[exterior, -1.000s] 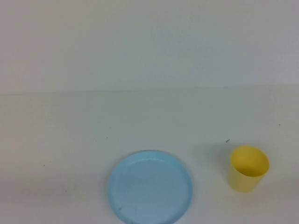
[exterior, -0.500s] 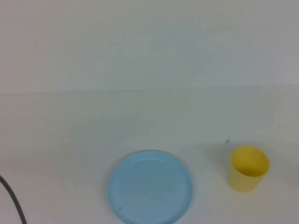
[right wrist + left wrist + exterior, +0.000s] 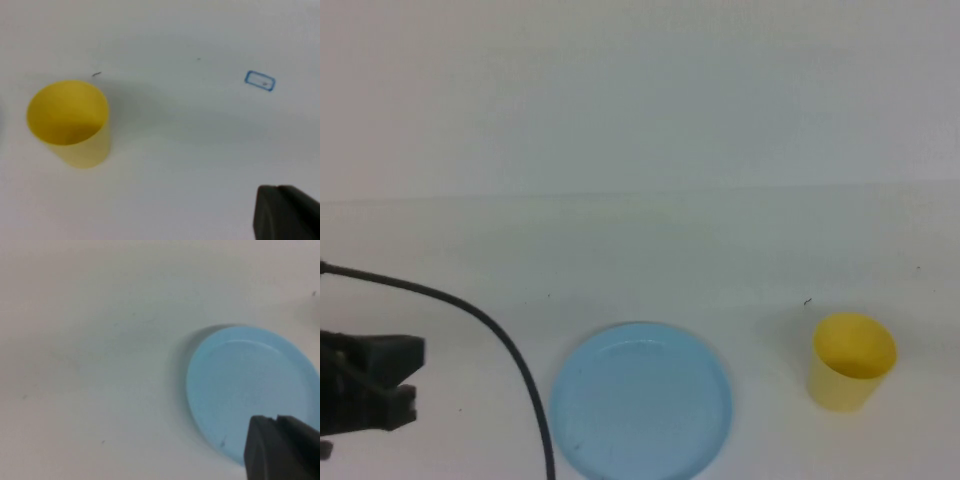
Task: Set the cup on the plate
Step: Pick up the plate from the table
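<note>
Left claw (image 3: 380, 385) hangs well off the plate's (image 3: 642, 402) far side from the upright yellow cup (image 3: 851, 361), its jaws nearly shut. Right claw (image 3: 287, 212) sits near the cup on the table (image 3: 640, 260), fully shut, and is likely the nearer.

My table (image 3: 640, 260) is a plain white surface, and two things sit directly on it: the light blue plate (image 3: 641, 400) lies flat near my front edge, about the middle, and the yellow cup (image 3: 851, 361) stands upright, mouth up, well apart from it on my right side. My left gripper (image 3: 365, 385) is over the table at my left, beside the plate with bare tabletop between; my right gripper (image 3: 287, 212) is near the cup, where a small blue rectangle (image 3: 259, 80) is marked on the surface.
</note>
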`<state>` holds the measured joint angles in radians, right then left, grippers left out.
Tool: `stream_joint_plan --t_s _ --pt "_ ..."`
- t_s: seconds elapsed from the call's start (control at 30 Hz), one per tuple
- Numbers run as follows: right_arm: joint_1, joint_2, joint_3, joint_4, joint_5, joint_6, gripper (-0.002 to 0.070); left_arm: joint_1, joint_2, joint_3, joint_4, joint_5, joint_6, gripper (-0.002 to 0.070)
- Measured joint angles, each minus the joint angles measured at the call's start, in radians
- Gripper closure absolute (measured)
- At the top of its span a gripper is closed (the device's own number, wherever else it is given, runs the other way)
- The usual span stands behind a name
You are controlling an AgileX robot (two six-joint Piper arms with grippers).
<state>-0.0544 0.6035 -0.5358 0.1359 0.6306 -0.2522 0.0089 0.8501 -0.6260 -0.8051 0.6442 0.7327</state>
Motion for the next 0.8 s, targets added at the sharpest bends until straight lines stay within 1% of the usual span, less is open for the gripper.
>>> stream_joint_plan --t_s 0.03,0.13,0.2,0.23,0.27,0.3,0.37,0.47,0.53,0.63,0.73,0.8 --pt "0.004 0.02 -0.005 0.034 0.008 -0.016 0.0678 0.0 0.026 0.0 -0.065 0.002 0.064 0.0575" --pt "0.008 0.08 -0.007 0.137 0.041 -0.091 0.0678 0.0 0.116 0.0 -0.282 0.032 0.25 0.0429" --pt "0.01 0.113 -0.007 0.19 0.075 -0.139 0.0678 0.0 0.176 0.0 -0.385 0.062 0.351 0.0336" --pt "0.01 0.13 -0.007 0.211 0.085 -0.146 0.0678 0.0 0.204 0.0 -0.417 0.078 0.39 0.0307" --pt "0.011 0.141 -0.007 0.224 0.09 -0.148 0.0678 0.0 0.232 0.0 -0.457 0.094 0.431 0.0294" --pt "0.011 0.153 -0.007 0.234 0.09 -0.15 0.0678 0.0 0.259 0.0 -0.485 0.107 0.454 0.0296" --pt "0.011 0.163 -0.007 0.239 0.092 -0.155 0.0678 0.0 0.302 0.0 -0.503 0.124 0.465 0.0296" --pt "0.011 0.165 -0.007 0.239 0.088 -0.159 0.0678 -0.011 0.353 -0.021 -0.48 0.139 0.468 0.0296" --pt "0.011 0.165 -0.007 0.24 0.088 -0.159 0.0678 -0.043 0.378 -0.049 -0.448 0.104 0.466 0.0297" --pt "0.011 0.165 -0.007 0.24 0.088 -0.159 0.0678 -0.123 0.405 -0.096 -0.384 -0.013 0.442 0.0301" --pt "0.011 0.165 -0.007 0.24 0.088 -0.159 0.0673 -0.207 0.45 -0.166 -0.196 -0.083 0.289 0.0309" --pt "0.011 0.165 -0.007 0.24 0.088 -0.159 0.0654 -0.251 0.492 -0.218 -0.011 -0.087 0.112 0.0309"
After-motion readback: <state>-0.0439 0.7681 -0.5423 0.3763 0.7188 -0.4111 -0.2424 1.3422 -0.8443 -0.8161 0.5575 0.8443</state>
